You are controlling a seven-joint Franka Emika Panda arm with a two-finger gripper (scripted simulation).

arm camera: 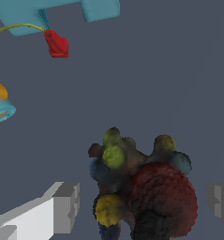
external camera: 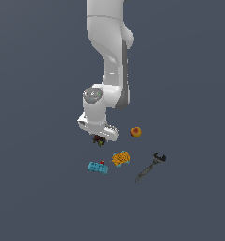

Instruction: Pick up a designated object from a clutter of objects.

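Straddling the dark spiky lump (arm camera: 141,187) with spread fingers (arm camera: 66,206), not yet pinching.

Sits on the grey worktop (external camera: 48,188) directly under the gripper (external camera: 99,140), centred between both pads with gaps either side; no clear long axis. Lies apart from orange-red ball (external camera: 136,132), orange-yellow block (external camera: 121,158), cyan block (external camera: 98,167), wrench (external camera: 150,167). Probably needs lowering a little before closing.

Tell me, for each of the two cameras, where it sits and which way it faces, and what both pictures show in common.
Exterior view: off the arm, looking down at the floor; it shows the white arm, its gripper over the dark spiky lump, plus orange-red ball, wrench, orange-yellow block, cyan block.
Wrist view: on the wrist, facing down past the fingers; lump between them.
Shared: lump, gripper, cyan block.
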